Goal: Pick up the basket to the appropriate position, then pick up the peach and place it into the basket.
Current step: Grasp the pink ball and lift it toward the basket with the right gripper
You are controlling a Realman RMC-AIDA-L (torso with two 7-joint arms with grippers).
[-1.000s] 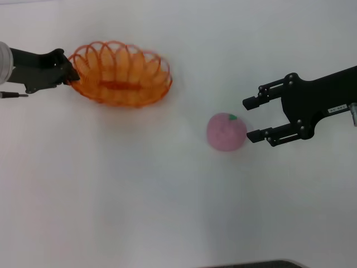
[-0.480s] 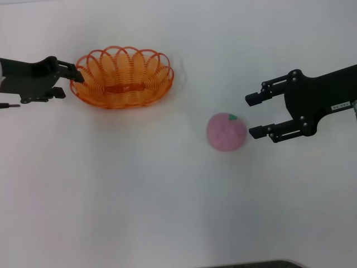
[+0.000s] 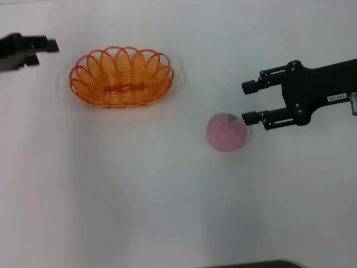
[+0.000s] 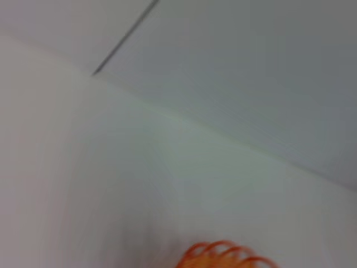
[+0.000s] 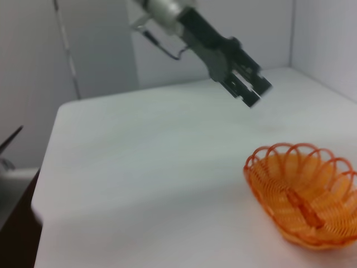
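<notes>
The shallow oval orange wire basket sits flat toward the far left part of the white bench, its long axis running left to right, holding nothing. The round pink peach rests right of centre, green stem spot up and toward the right. The right gripper hovers just right of it, jaws apart, the lower tip seemingly almost touching. The left gripper hangs near the far left edge, clear of the basket, its jaws well apart.

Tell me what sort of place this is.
Probably a robot test bench, not a home: a bare white table holds only a basket and a peach, two black grippers, left and right, hang over it, and plain partition walls enclose it.
</notes>
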